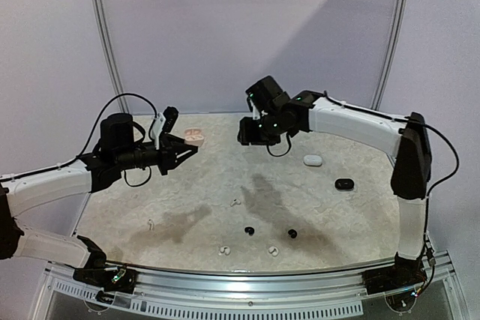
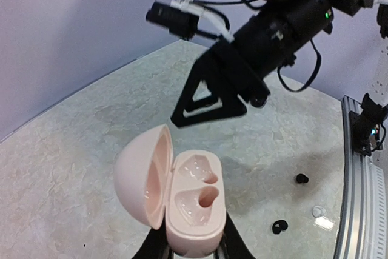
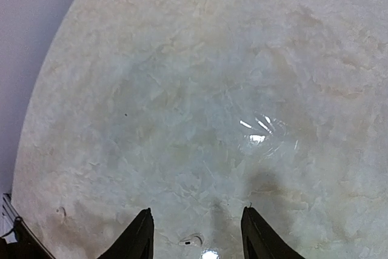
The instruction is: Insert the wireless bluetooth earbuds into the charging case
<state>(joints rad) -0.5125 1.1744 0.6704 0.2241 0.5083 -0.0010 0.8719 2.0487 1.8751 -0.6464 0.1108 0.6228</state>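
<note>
Left gripper [image 1: 191, 148] clasped open pink charging case [image 2: 182, 195], lower centre; right gripper [image 3: 197, 210] stood released above marbled table [image 3: 182, 89].

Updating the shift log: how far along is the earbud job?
Done: the pink case is open, both wells empty. In hand: the left fingers grip that case; the right fingers stand apart, holding nothing. Left: everything else, since four white earbuds and two black earbuds lie loose on the table, none seated.

Left gripper [image 1: 182, 149] held level and clamped tight, right gripper [image 3: 197, 211] tilted downward with its jaws standing apart
</note>
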